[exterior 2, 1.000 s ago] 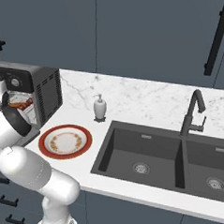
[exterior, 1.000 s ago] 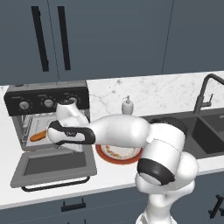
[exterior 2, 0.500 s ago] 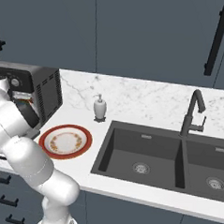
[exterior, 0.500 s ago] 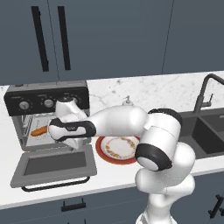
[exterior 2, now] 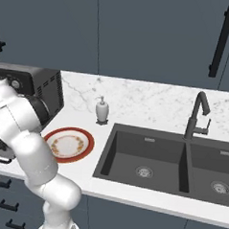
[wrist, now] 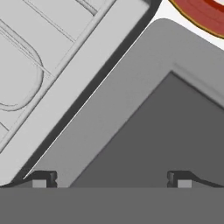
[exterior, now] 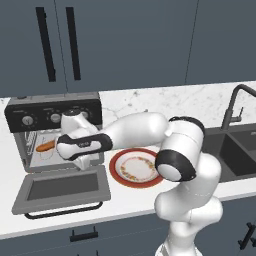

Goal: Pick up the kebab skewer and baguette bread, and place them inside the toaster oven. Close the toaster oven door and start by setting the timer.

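Jaws (wrist: pixel 111 181) gape wide, empty, over the dropped oven door (exterior: pixel 62 187) — bread (exterior: pixel 46 146) lies on the rack inside the oven (exterior: pixel 52 117), plate (exterior: pixel 135 167) just beside.

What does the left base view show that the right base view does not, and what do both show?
Left base view alone: the baguette bread on the rack inside the toaster oven, and the open toaster oven door lying flat. Right base view alone: the soap dispenser and the full double sink. Both: the plate, the faucet and the marble counter.
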You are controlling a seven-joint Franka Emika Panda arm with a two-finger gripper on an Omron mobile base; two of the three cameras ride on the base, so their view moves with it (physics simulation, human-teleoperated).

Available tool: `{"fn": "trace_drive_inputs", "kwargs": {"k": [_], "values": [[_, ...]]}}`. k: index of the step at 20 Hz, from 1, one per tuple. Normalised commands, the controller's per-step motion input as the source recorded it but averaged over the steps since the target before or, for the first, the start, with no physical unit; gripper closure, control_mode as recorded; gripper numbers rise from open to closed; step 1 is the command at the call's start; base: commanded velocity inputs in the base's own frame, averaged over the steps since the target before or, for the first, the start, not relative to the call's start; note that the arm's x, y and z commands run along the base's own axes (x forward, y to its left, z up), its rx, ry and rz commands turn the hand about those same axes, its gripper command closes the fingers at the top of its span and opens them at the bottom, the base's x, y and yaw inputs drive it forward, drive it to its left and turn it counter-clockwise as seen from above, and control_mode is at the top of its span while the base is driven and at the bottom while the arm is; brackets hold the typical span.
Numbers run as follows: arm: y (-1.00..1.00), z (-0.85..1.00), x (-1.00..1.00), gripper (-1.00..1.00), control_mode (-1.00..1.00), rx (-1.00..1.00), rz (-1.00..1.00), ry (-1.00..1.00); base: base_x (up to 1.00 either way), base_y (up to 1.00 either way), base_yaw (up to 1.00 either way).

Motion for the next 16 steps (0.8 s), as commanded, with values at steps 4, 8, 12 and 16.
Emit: {"fn": "trace_drive_inputs", "kwargs": {"k": [4, 8, 12, 16], "values": [[0.0, -0.01, -0.06, -1.0, -1.0, 0.0, -0.13, 0.0, 0.0, 0.0, 0.0], [0.0, 0.04, -0.77, -1.0, -1.0, 0.0, -0.02, 0.0, 0.0, 0.0, 0.0], [0.0, 0.23, -0.98, -1.0, -1.0, 0.0, 0.0, 0.0, 0.0, 0.0, 0.0], [0.0, 0.31, -1.0, -1.0, -1.0, 0.0, 0.01, 0.0, 0.0, 0.0, 0.0]]}}
